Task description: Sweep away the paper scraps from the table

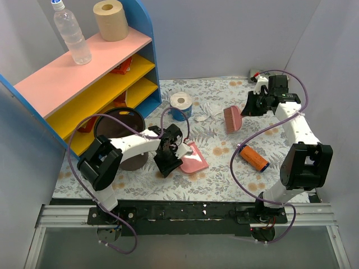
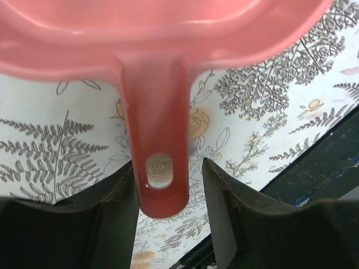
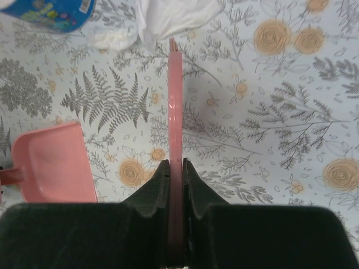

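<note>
The paper scraps lie crumpled and white on the leaf-printed table, between the toilet roll and a pink brush. My right gripper is shut on the brush. In the right wrist view the brush shows edge-on between the jaws of my right gripper, its tip close to the scraps. The pink dustpan rests on the table. My left gripper is at its handle. In the left wrist view the handle sits between the open jaws of my left gripper, with a gap on the right side.
A white toilet roll on a blue base stands just left of the scraps. An orange cylinder lies at front right. A dark round tub sits by the shelf, which carries a bottle and a brown roll.
</note>
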### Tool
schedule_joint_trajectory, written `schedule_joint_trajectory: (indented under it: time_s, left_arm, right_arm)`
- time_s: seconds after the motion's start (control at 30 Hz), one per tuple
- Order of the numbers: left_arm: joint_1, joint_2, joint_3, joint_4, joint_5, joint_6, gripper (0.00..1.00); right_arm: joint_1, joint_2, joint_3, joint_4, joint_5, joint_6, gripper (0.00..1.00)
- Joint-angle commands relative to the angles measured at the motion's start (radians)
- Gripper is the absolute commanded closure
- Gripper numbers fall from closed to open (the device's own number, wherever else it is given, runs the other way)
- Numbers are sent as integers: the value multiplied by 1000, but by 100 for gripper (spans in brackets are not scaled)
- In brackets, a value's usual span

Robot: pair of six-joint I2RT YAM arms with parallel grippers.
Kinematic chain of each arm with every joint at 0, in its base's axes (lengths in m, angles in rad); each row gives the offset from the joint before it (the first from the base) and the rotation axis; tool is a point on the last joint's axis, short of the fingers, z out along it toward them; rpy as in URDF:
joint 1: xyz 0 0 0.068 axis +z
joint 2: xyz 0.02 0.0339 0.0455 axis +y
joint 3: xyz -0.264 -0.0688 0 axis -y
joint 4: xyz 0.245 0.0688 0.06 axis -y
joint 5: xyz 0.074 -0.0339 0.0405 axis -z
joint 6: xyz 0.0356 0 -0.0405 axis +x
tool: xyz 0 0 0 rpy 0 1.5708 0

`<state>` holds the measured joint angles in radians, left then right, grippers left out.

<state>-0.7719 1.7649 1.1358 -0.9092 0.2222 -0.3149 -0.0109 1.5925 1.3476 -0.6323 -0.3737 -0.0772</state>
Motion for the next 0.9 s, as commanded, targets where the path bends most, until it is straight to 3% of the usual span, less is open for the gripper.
schedule_joint_trajectory:
  time_s: [0.0, 0.17, 0.3, 0.43, 0.47, 0.57, 0.63, 0.73, 0.87]
  left_arm:
    - [3, -130, -50, 64, 19, -13, 52]
    - [3, -153, -76, 131, 46, -19, 53]
    - [3, -134, -74, 168, 74, -1, 55]
    - [2, -105, -51, 161, 83, 8, 68]
    - [3, -104, -47, 156, 85, 7, 77]
    - [3, -107, -36, 139, 77, -13, 93]
    - [6, -127, -28, 118, 56, -38, 99]
    - [16, -156, -10, 76, 37, -52, 100]
    - [39, -170, 25, 21, 14, -98, 100]
  right_arm:
    - [-3, -39, 99, 36, -28, 19, 99]
    - [9, 9, 143, 80, 62, -32, 99]
    - [132, 110, 225, 115, 244, -149, 99]
    - [218, 230, 346, 178, 424, -235, 99]
    - [244, 256, 399, 187, 470, -255, 99]
    - [296, 369, 500, 235, 554, -349, 99]
    - [315, 454, 550, 253, 582, -395, 99]
    - [339, 541, 611, 273, 633, -484, 99]
    - [371, 551, 555, 263, 601, -576, 99]
